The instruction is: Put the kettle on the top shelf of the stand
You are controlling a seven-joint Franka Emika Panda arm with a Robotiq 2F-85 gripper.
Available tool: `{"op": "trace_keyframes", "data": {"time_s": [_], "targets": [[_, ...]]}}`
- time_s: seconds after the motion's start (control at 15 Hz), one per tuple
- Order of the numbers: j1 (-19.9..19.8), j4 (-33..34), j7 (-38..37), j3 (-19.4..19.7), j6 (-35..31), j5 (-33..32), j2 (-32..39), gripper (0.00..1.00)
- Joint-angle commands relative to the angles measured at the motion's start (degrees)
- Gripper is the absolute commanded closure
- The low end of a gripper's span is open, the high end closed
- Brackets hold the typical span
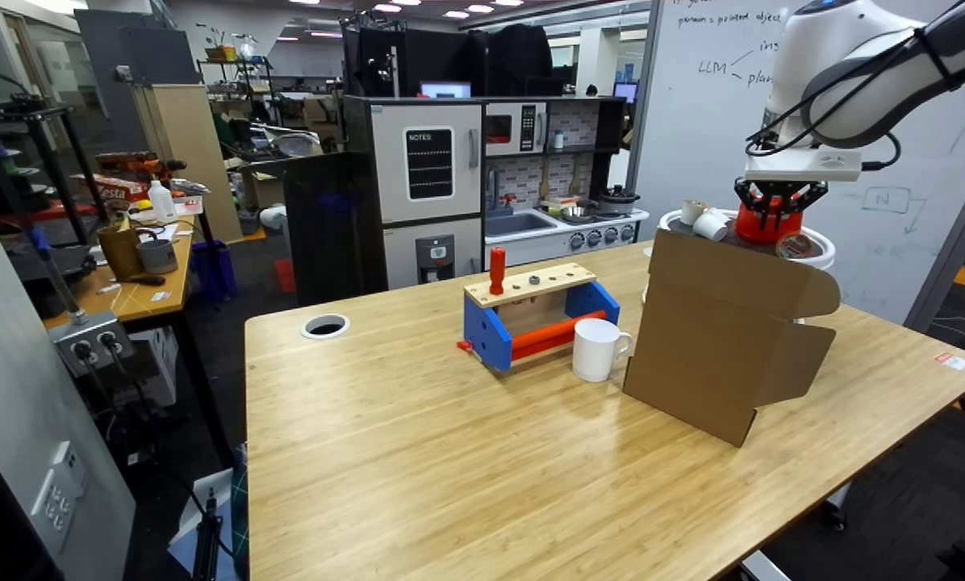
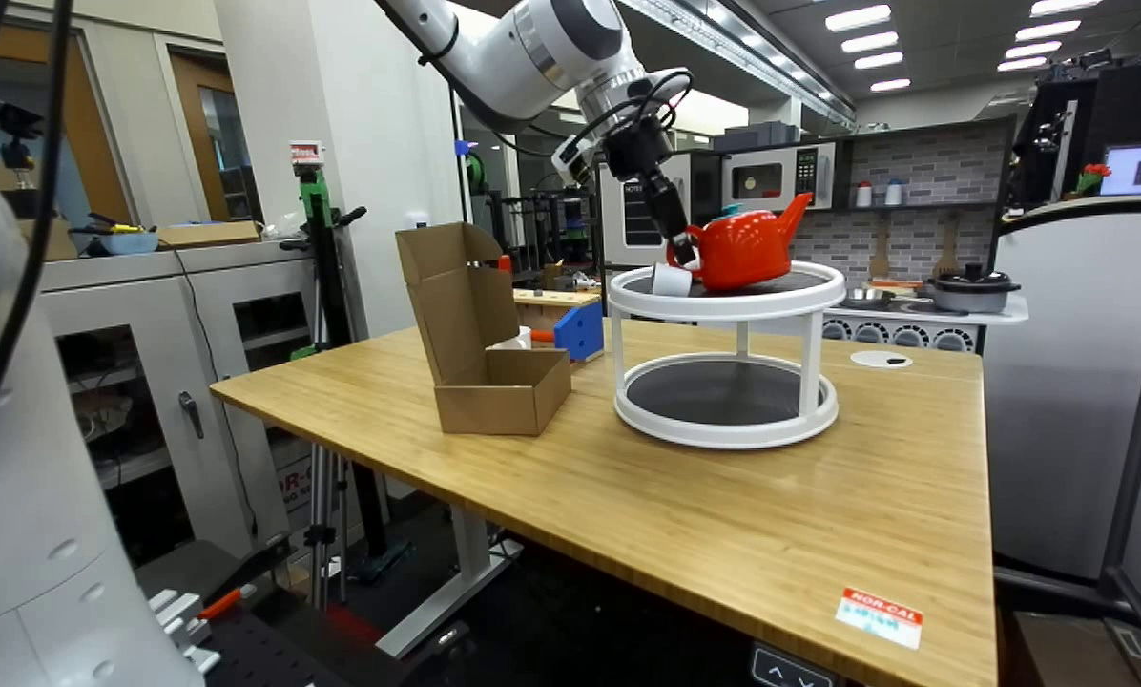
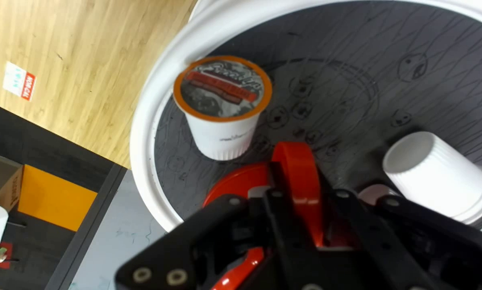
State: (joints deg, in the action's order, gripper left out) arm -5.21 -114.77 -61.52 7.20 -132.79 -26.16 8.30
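The kettle is glossy red with a teal lid knob. It shows in both exterior views (image 1: 789, 223) (image 2: 744, 250), at the top shelf of the round white two-tier stand (image 2: 737, 307) (image 1: 826, 247). It looks slightly tilted, spout side up; I cannot tell whether its base fully touches the shelf. My gripper (image 2: 682, 254) (image 3: 293, 177) is shut on the kettle's handle, which passes between the fingers in the wrist view. The fingers and linkage hide most of the kettle (image 3: 237, 181) there. The stand's white rim (image 3: 143, 149) and grey top shelf surround it.
Small white pods lie on the top shelf beside the kettle: an orange-rimmed one (image 3: 225, 133) and a tipped one (image 3: 434, 173) near the gripper. An open cardboard box (image 2: 499, 405) (image 1: 708, 339) stands by the stand. A blue-and-red rack (image 1: 490, 327) and white mug (image 1: 595, 349) are beyond.
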Motion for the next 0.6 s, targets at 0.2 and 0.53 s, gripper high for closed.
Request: {"op": "trace_keyframes", "data": {"time_s": [0.2,0.53], "targets": [[0.72,0.07,0.2,0.77,0.05,0.21,0.02,0.59],[0.86,0.57,-0.69,0.92,1.02,-0.41,0.15,0.57]]}}
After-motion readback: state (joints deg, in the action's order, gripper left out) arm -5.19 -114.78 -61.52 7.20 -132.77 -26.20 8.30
